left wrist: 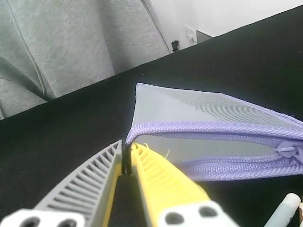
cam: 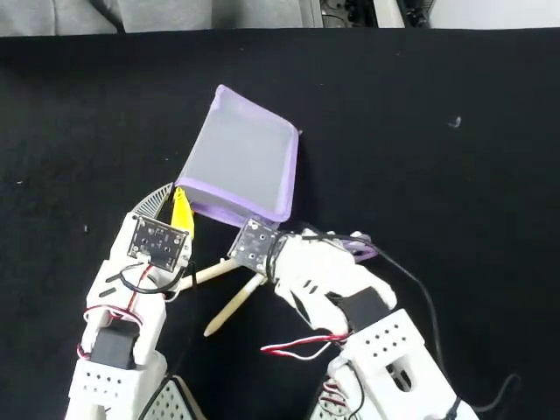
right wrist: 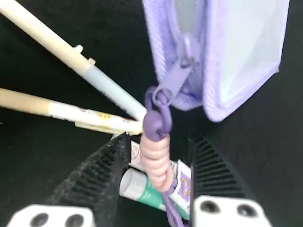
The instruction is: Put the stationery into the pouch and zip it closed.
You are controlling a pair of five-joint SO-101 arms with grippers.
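You're at the opening stage, I'd say: your left gripper (left wrist: 127, 147) is pinched tight on a corner of the boxy lilac mesh pouch (cam: 245, 162), holding that corner up off the black table (cam: 437, 219). Your right gripper (right wrist: 158, 139) has its jaws spread either side of the coiled lilac zip-pull cord (right wrist: 155, 158), not squeezing it. The two cream pens (cam: 229, 297) and the green-and-white tube (right wrist: 142, 187) lie outside, just beside the zip end, so next you'd close on that cord and check the mouth gapes before picking up a pen.
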